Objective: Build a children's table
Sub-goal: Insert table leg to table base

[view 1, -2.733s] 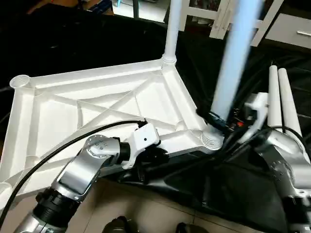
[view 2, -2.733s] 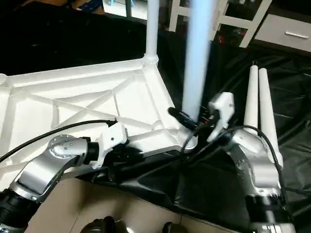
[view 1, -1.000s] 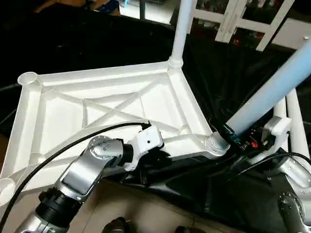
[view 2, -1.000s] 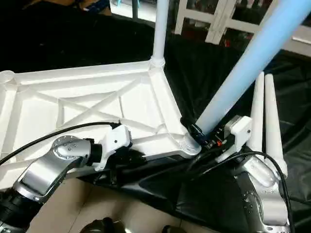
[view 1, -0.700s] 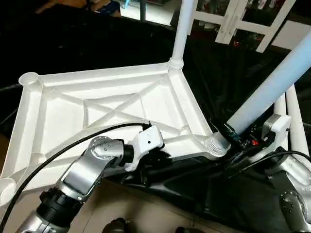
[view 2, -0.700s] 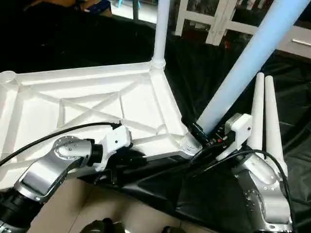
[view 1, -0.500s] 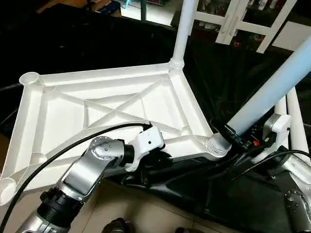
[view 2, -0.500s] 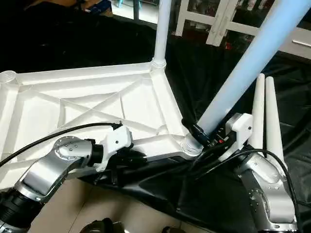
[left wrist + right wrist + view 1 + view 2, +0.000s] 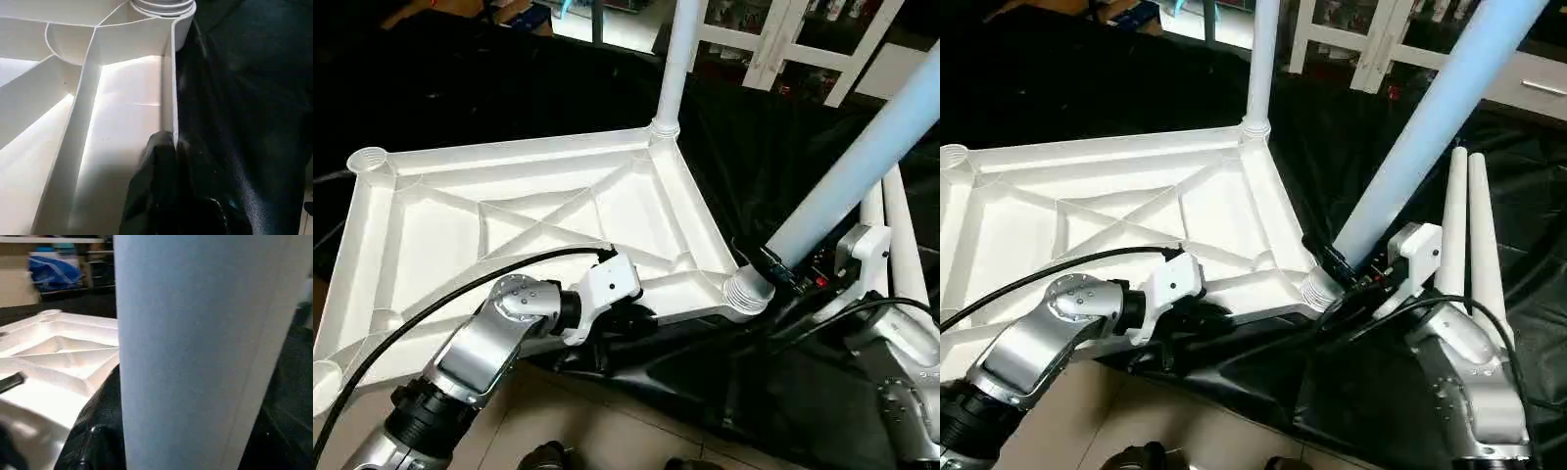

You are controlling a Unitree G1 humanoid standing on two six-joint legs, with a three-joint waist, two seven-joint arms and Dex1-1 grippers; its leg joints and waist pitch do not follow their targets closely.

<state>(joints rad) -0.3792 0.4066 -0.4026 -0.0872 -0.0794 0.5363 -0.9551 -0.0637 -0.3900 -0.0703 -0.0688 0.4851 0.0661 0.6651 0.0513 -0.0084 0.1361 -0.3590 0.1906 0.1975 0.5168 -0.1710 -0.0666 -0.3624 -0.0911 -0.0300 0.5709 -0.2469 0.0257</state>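
At near socket, right tool (image 9: 781, 272) grips tilted leg (image 9: 862, 162); left tool (image 9: 625, 318) clamps tabletop (image 9: 509, 220) rim.

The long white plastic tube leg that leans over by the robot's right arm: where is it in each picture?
Left eye view: white tube leg slants from the near right corner socket to the upper right edge.
Right eye view: leg, right of centre, same slant.
Left wrist view: the socket's ribbed collar.
Right wrist view: leg, close up.
Shared landmark: that corner socket.
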